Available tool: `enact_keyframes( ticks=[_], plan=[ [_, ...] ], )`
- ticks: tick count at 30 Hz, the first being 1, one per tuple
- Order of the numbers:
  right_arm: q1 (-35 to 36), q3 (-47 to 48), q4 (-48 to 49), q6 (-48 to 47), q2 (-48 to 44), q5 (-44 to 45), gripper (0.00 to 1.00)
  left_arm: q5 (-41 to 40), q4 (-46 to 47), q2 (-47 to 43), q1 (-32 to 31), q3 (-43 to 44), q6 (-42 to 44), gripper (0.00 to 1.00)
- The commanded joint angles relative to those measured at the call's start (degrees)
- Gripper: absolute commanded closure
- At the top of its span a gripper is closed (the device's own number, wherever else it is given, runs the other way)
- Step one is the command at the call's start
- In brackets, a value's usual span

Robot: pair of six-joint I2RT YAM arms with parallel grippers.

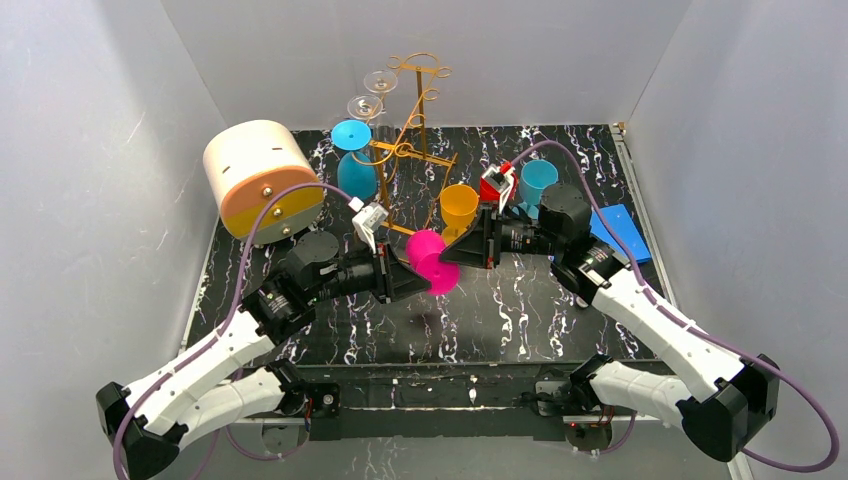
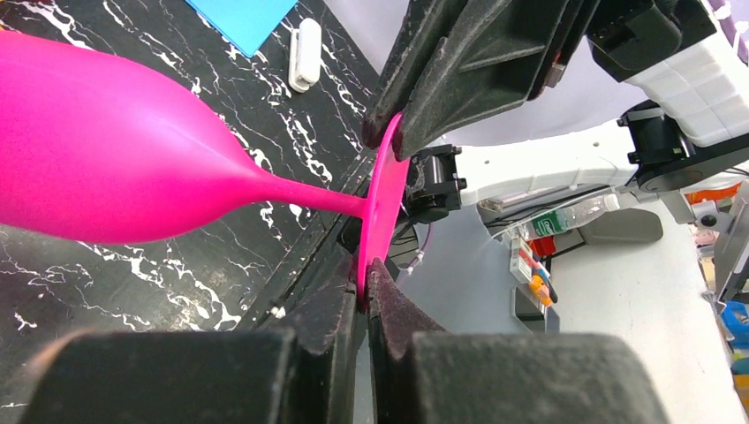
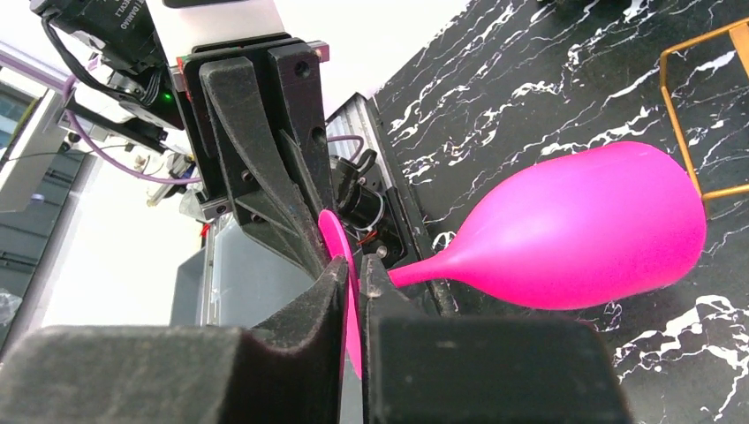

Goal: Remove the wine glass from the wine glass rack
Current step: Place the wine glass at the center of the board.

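A magenta wine glass (image 1: 430,258) is held sideways above the dark marble table, off the golden wire rack (image 1: 410,130). My left gripper (image 1: 424,284) is shut on one edge of its round foot (image 2: 385,199), pinched at the bottom of the left wrist view (image 2: 365,284). My right gripper (image 1: 447,255) is shut on the opposite edge of the same foot (image 3: 336,247), pinched low in the right wrist view (image 3: 355,269). The bowl (image 3: 583,230) points toward the rack's base wire (image 3: 684,132). Two clear glasses (image 1: 372,95) hang on the rack.
A blue glass (image 1: 352,150) and an orange glass (image 1: 459,208) are by the rack. A teal glass (image 1: 537,180) and a red object (image 1: 492,188) stand behind my right wrist. A cream-and-orange cylinder (image 1: 260,178) lies at the left. A blue sheet (image 1: 615,232) lies at the right.
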Motion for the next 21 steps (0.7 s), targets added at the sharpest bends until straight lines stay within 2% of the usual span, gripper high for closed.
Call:
enact_keyframes(
  ticks=[1, 5, 11, 12, 15, 17, 18, 20, 21],
  plan=[
    [0.61, -0.36, 2.60, 0.56, -0.20, -1.86, 0.82, 2.44, 3.97, -1.32, -0.33, -0.25, 2.41, 1.00],
    [0.63, -0.30, 1.27, -1.03, -0.30, -3.46, 0.74, 2.93, 4.11, -1.92, -0.33, -0.25, 2.98, 1.00],
    [0.68, -0.08, 0.45, -2.02, 0.28, -5.63, 0.74, 4.64, 4.59, -1.51, -0.33, 0.01, 3.26, 1.00],
    [0.62, 0.09, 0.57, -1.81, 0.49, -6.15, 0.77, 4.90, 4.60, -1.39, -0.33, 0.01, 3.25, 1.00],
    [0.61, 0.88, 0.73, -0.96, 0.91, -6.16, 0.97, 5.16, 3.75, -1.19, -0.34, 0.25, 3.74, 1.00],
    [0.62, 0.90, 1.86, 0.02, 0.86, -5.86, 0.99, 4.54, 2.81, -1.10, -0.33, 0.34, 3.93, 1.00],
    [0.62, 0.85, 2.52, 0.49, 0.86, -5.96, 0.99, 3.93, 2.68, -1.16, -0.33, 0.36, 3.95, 0.95],
    [0.65, 0.74, 3.64, 1.24, 0.85, -6.15, 0.99, 3.91, 2.66, -1.14, -0.33, 0.23, 3.56, 0.70],
    [0.69, 0.64, 4.02, 1.52, 0.81, -5.90, 0.99, 4.39, 3.12, -1.10, -0.33, 0.08, 3.07, 0.64]
  ],
)
